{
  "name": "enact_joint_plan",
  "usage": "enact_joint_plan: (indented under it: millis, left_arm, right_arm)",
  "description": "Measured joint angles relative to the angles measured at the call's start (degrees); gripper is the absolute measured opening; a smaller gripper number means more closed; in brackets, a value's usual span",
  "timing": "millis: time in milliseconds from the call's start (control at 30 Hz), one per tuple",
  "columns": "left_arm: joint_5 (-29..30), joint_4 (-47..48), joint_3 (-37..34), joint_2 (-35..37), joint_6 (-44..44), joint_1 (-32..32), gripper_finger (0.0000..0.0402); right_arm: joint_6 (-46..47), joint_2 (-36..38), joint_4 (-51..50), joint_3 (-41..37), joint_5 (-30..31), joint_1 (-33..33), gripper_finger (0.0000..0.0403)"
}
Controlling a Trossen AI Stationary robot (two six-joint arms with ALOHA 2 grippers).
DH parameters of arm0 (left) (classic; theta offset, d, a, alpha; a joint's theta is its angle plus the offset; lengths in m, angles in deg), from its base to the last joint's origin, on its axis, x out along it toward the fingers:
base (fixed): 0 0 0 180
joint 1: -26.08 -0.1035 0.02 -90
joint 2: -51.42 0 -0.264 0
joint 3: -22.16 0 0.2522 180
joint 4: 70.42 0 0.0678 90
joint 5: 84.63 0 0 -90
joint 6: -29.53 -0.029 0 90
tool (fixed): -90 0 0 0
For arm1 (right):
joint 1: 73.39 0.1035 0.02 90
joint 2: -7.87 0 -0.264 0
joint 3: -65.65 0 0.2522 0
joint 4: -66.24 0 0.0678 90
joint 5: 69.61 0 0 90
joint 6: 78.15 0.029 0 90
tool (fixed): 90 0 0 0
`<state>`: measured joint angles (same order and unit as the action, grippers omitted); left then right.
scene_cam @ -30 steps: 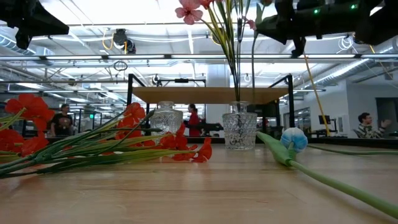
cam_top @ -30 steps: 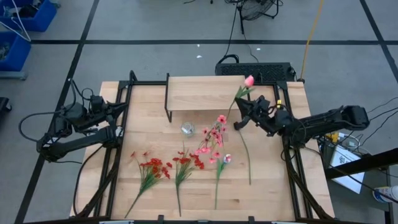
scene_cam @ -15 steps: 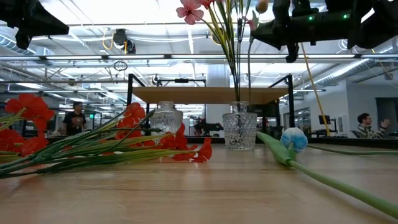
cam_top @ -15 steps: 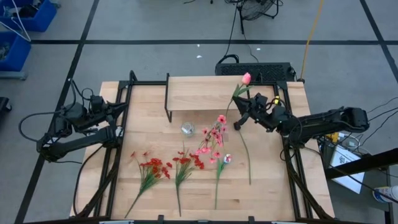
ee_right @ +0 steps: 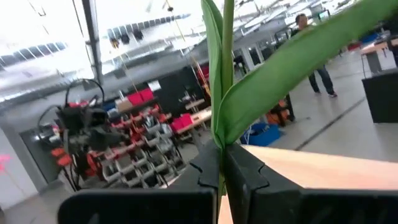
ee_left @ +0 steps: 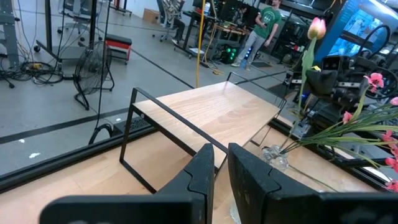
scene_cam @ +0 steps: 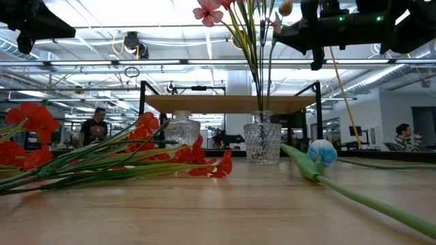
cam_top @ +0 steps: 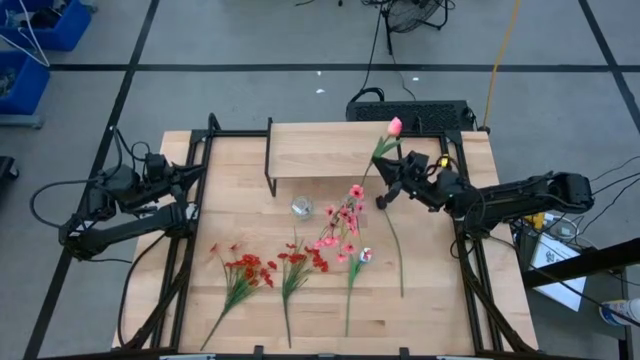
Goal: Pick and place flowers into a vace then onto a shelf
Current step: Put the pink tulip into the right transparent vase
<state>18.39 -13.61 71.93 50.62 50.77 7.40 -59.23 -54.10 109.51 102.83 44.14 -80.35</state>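
Flowers: the shelf (cam_top: 325,150) stands at the far side of the table, no vase on it yet. Right gripper (cam_top: 388,186) hangs in the air between shelf and table's right edge, fingers clamped on the stem of a pink tulip (cam_top: 395,126); stem runs up through the fingers in the right wrist view, bud above, upright. Step in hand: carrying this tulip to a vase. Vase with pink blossoms (cam_top: 343,213) sits just beside the gripper toward the table middle; a second, empty glass vase (cam_top: 301,207) is further left. Next move likely calls for lining the stem end over a vase mouth, then lowering. Red sprays (cam_top: 246,272) lie on the near table, close together. Left gripper (cam_top: 190,172) waits at the left edge, fingers nearly together, empty.
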Motion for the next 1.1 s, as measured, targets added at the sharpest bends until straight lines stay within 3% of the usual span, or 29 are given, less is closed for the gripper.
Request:
enact_joint_plan:
  millis: [533, 867, 1100]
  left_arm:
    - [-0.02, 0.0, -0.01, 0.0, 0.0, 0.01, 0.0051]
    - [0.0, 0.0, 0.0, 0.0, 0.0, 0.02, 0.0051]
    - [-0.02, 0.0, 0.0, 0.0, 0.0, 0.0, 0.0051]
  right_arm:
    - [-0.53, -2.53, -3.86, 0.05, -0.2, -0.09, 0.0]
    - [-2.6, -8.58, -3.78, 0.07, -7.33, 0.2, 0.0]
    - [-7.47, -11.65, -3.67, 0.09, -7.47, 1.07, 0.0004]
